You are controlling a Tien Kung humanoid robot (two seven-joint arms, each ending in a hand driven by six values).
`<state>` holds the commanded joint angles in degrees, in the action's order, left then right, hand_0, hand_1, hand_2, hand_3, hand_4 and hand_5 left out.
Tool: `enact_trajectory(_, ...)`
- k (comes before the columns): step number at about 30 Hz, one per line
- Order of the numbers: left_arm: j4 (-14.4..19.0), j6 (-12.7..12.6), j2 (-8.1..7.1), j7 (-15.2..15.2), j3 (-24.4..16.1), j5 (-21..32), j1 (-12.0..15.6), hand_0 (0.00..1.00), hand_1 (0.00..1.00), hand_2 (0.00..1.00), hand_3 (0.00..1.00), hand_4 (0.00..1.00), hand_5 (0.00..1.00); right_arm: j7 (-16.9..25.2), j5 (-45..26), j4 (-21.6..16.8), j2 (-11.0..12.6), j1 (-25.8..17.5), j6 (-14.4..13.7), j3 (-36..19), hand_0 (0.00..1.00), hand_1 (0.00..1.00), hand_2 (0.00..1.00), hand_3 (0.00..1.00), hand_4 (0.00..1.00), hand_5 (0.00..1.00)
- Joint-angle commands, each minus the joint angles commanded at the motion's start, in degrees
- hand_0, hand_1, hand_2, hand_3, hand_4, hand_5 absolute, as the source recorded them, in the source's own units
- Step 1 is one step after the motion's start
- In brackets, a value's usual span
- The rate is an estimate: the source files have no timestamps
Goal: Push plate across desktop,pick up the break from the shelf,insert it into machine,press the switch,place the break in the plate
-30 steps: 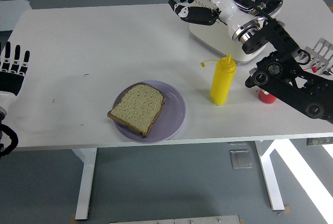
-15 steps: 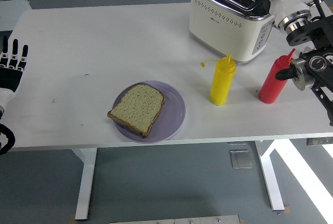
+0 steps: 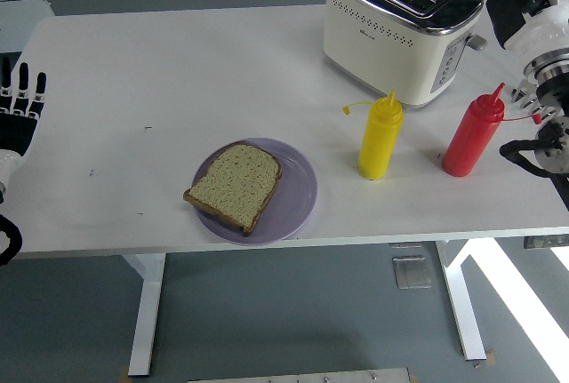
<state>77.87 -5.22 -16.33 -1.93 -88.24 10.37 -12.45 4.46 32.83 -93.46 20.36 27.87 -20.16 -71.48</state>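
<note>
While the slice of bread lies on the purple plate, both hands stand clear of it.

Plate and bread sit near the front edge of the white table, the slice overhanging the plate's left rim. The toaster stands at the far right, its two slots showing no bread. A yellow squeeze bottle and a red squeeze bottle stand upright in front of it, apart. The left hand rests at the left edge, fingers extended, holding nothing. The right arm shows at the right edge; that hand is about half open, holding nothing.
</note>
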Motion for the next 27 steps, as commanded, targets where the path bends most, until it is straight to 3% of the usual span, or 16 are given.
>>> enact_trajectory(10, 0.3, 0.3, 0.09, 0.8, 0.0, 0.0, 0.1, 0.781, 0.709, 0.668, 0.685, 0.634, 0.998, 1.6, -12.1, -0.7, -0.6, -4.5, 1.5, -3.7, 0.753, 0.68, 0.636, 0.593, 0.642, 0.266)
enact_trajectory(27, 0.6, 0.5, 0.52, 2.3, 0.7, 0.3, 0.2, 0.78, 0.709, 0.666, 0.684, 0.628, 0.998, 3.3, -18.9, -1.3, -1.2, -9.0, 2.4, -5.0, 0.756, 0.675, 0.634, 0.592, 0.662, 0.315)
